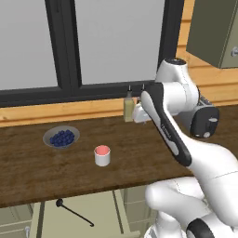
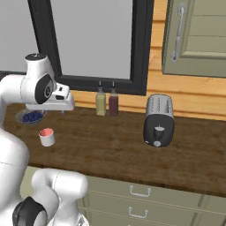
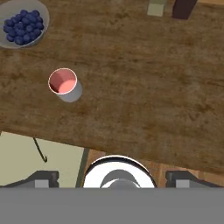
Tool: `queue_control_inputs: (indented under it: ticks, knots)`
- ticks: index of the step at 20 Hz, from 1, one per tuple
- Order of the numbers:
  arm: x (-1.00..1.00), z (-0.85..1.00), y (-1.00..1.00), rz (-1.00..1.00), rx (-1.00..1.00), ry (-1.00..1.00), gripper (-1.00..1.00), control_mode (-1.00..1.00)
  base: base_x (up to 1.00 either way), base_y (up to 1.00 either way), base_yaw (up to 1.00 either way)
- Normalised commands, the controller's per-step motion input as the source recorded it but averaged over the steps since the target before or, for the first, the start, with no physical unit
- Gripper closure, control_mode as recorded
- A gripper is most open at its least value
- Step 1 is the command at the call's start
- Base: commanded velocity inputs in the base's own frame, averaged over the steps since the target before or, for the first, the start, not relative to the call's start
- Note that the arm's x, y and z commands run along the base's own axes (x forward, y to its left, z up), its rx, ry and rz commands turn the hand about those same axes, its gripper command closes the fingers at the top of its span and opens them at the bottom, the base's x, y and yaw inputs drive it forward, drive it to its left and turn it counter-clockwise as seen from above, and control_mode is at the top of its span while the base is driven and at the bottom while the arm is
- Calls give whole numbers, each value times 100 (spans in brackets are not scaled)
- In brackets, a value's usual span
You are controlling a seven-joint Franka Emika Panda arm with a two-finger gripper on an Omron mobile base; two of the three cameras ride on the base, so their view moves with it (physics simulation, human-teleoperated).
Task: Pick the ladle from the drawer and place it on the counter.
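You'll find the ladle [image 1: 73, 212] lying in the open drawer [image 1: 100, 204] at the lower left, below the surface [image 1: 139, 153]; the gripper [image 3: 112, 178] hangs high over the wood, fingers seemingly spread wide, holding nothing; a cup [image 1: 102, 155] stands near the front edge.

Big dark-framed window [image 1: 93, 46] w/ wood wall ledge [image 1: 46, 114], grey-green wall cabinet [image 2: 198, 39] at right.
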Motion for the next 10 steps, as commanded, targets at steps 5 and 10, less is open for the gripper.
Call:
queue_control_inputs:
  ticks: [5,10]
  knots:
    - [-97,-66,91,0,3,0,-100,-100,0,0,0]
    - [-61,-48,92,0,0,4,-100,-100,0,0,0]
